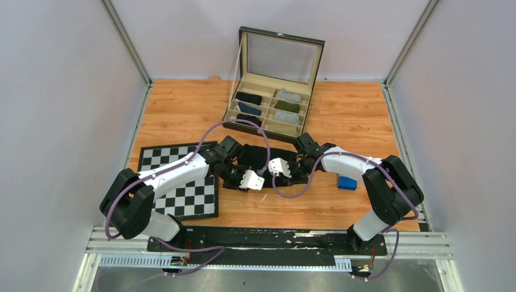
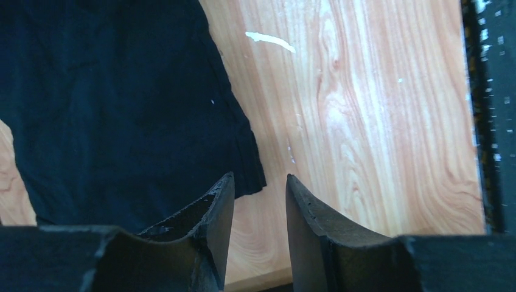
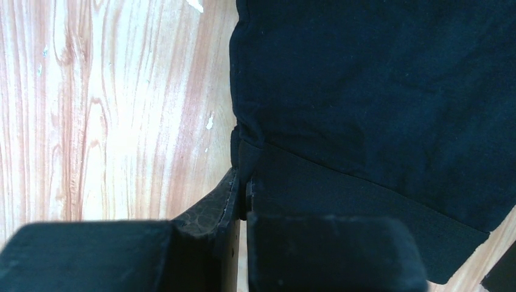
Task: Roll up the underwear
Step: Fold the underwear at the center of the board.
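Note:
The underwear [image 1: 261,156] is a plain black cloth lying flat on the wooden table between my two grippers. In the left wrist view the underwear [image 2: 122,109] fills the upper left. Its lower corner shows between the fingers of my left gripper [image 2: 260,177], which is open. In the right wrist view the underwear [image 3: 377,91] covers the right side. My right gripper [image 3: 241,176] is shut on the underwear's left edge, where the fabric bunches into the jaws. From above, the left gripper [image 1: 236,176] is at the cloth's left end and the right gripper [image 1: 297,171] at its right end.
An open compartment box [image 1: 238,104] with folded socks and a grey striped bundle [image 1: 286,117] stands behind the cloth. A chessboard [image 1: 182,182] lies under the left arm. A small blue block [image 1: 347,182] sits by the right arm. Walls close in both sides.

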Controlling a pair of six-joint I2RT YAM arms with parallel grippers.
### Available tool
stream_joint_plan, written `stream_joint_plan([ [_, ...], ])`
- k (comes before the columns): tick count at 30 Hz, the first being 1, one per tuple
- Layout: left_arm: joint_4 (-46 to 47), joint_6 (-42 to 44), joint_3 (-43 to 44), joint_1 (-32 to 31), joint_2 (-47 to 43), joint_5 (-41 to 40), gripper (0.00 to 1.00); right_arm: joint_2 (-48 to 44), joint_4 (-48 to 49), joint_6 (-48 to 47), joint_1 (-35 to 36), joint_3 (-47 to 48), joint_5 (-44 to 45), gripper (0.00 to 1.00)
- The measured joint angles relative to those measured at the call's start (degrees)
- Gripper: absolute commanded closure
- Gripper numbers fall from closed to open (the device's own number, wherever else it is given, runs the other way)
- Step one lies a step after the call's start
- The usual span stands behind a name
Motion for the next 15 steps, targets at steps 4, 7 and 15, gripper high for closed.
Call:
stream_joint_plan([
  [4,4.13,1.25,-3.23,-1.7,-0.02,-2.58,0.56,0.04,0.07,0.46,0.0,0.0,-0.11,0.99],
  [7,6.54,1.57,-6.4,-3.04,0.02,-4.98,0.56,0.11,0.11,0.61,-0.11,0.0,-0.26,0.99],
  [15,14.21,3.21,-9.33,-4.13,0.61,-10.45,0.63,0.44,0.02,0.79,-0.35,0.2,-0.74,0.99],
])
